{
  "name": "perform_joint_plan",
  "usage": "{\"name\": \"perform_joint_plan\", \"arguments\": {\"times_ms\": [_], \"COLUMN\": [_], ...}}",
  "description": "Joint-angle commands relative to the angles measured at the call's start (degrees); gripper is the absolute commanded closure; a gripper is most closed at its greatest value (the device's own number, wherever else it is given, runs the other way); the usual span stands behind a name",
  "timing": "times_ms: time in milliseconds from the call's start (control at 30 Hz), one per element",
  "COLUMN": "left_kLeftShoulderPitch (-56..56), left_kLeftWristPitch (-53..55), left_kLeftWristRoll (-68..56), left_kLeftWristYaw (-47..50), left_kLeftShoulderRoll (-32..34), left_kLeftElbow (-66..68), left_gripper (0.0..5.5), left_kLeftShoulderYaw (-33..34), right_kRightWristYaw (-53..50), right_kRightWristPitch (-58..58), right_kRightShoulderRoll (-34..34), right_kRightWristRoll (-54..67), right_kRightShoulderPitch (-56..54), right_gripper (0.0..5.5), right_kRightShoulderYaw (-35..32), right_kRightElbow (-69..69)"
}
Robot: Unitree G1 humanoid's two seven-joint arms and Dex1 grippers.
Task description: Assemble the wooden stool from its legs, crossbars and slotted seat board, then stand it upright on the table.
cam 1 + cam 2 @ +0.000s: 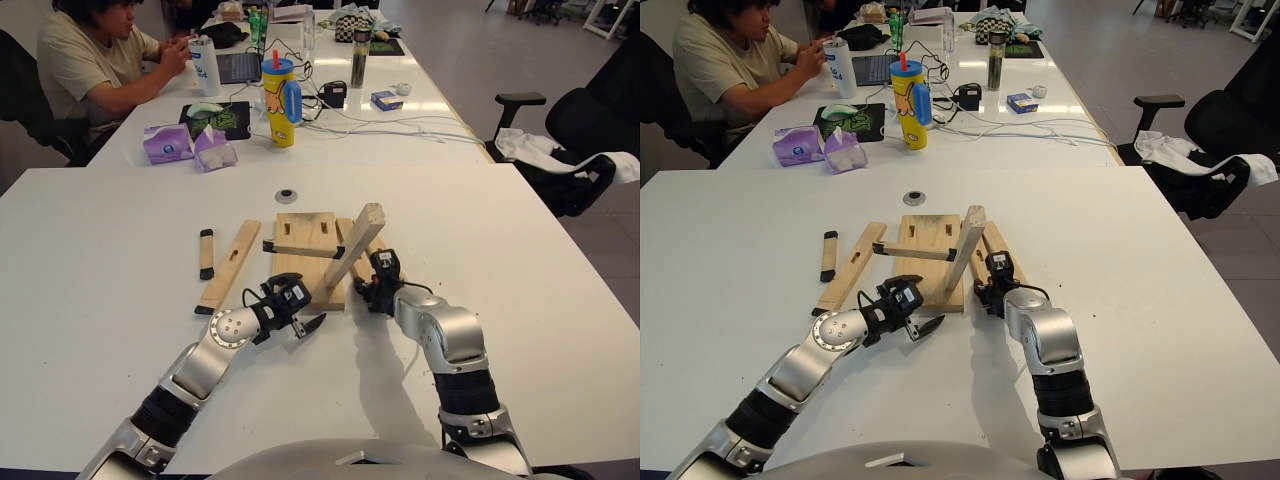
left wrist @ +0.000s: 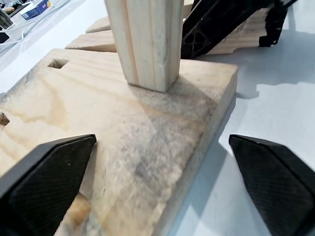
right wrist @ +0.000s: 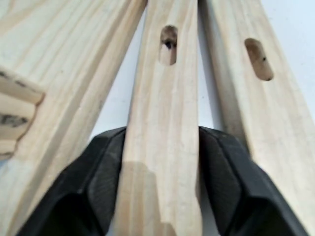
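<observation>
The slotted seat board (image 1: pixel 300 235) lies flat at the table's middle. A leg (image 1: pixel 352 255) stands tilted on its near right corner, seen close in the left wrist view (image 2: pixel 145 44). A thin crossbar (image 1: pixel 300 250) juts from that leg above the board. My left gripper (image 1: pixel 300 320) is open at the board's near corner (image 2: pixel 123 123), one finger (image 2: pixel 44 182) on each side. My right gripper (image 1: pixel 372 290) is shut on a slotted leg (image 3: pixel 162 113) lying flat just right of the board, beside another slotted leg (image 3: pixel 261 98). Left of the board lie a loose leg (image 1: pixel 230 265) and a short crossbar (image 1: pixel 206 253).
A small round metal piece (image 1: pixel 288 195) sits behind the board. Farther back on the adjoining table stand a yellow cup (image 1: pixel 280 90), tissue packs (image 1: pixel 190 145) and cables. An office chair (image 1: pixel 570 150) stands off the table's right edge. White tabletop (image 1: pixel 100 280) spreads to both sides.
</observation>
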Motion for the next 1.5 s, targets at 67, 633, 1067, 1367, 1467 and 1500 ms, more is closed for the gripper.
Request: {"name": "perform_joint_plan", "arguments": {"times_ms": [67, 633, 1067, 1367, 1467, 1500], "left_kLeftShoulderPitch": [4.55, 0.6, 13.88, 17.2, 14.81, 14.02], "left_kLeftWristPitch": [6.83, 4.58, 9.63, 22.63, 28.61, 30.2], "left_kLeftWristRoll": [4.72, 3.81, -7.03, -41.28, -52.92, -56.76], "left_kLeftWristYaw": [2.05, 6.46, -2.49, -23.19, -24.59, -24.14], "left_kLeftShoulderRoll": [-0.8, -4.39, 4.48, 15.15, 16.11, 15.94], "left_kLeftElbow": [8.22, 10.81, -18.63, -29.59, -28.75, -28.66], "left_gripper": [0.5, 0.5, 0.5, 0.5, 0.34, 0.24], "left_kLeftShoulderYaw": [-3.58, -0.38, 11.95, 32.17, 37.1, 38.54], "right_kRightWristYaw": [0.76, 0.99, 7.76, 22.75, 25.97, 26.39], "right_kRightWristPitch": [-6.81, -20.63, -28.03, -15.63, -7.94, -5.92], "right_kRightShoulderRoll": [-0.71, 3.13, -1.31, -9.8, -13.99, -15.24], "right_kRightWristRoll": [-0.95, 4.07, 11.4, 41.76, 55.74, 59.79], "right_kRightShoulderPitch": [0.22, -2.38, -6.76, -11.84, -13.73, -14.12], "right_gripper": [3.44, 3.44, 3.44, 3.44, 3.44, 3.44], "right_kRightShoulderYaw": [-0.27, -10.46, -17.67, -25.74, -26.85, -27.0], "right_kRightElbow": [1.05, 0.1, 0.34, -8.94, -10.81, -11.12]}}
